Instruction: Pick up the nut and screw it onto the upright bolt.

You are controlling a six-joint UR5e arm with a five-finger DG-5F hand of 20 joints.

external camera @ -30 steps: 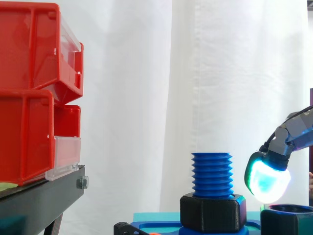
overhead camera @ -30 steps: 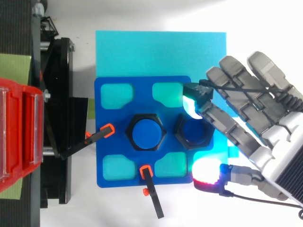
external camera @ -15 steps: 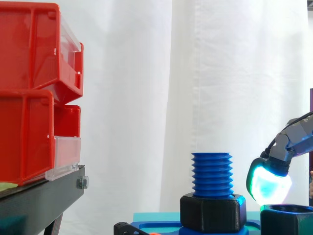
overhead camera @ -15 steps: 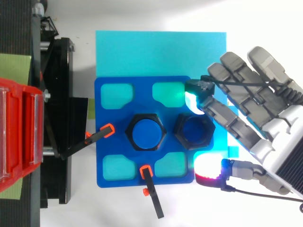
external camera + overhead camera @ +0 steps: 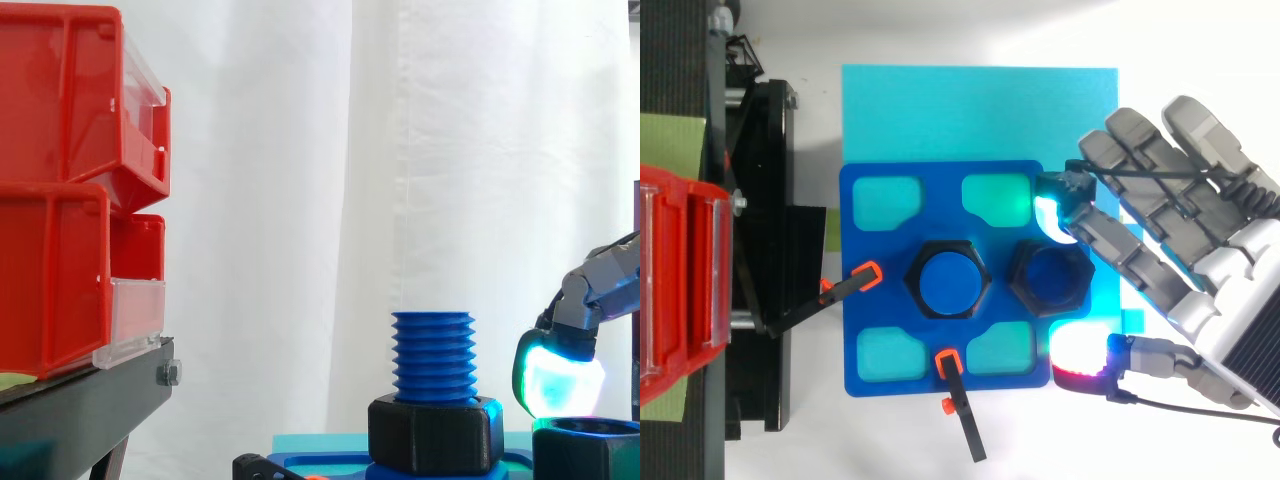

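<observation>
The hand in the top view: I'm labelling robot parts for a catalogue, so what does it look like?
The hand has grey, blocky segmented fingers on paler knuckles. Its thick fingertips glow: one white edged with green, another white edged with red.

Bright, even light fills both views; the curtain is near white, its folds softly shaded. From above the counter glares white, with a faint shadow beside the stand. The glowing pads of the fingers cast green on the nut rim and green-cyan light on the plate.
</observation>
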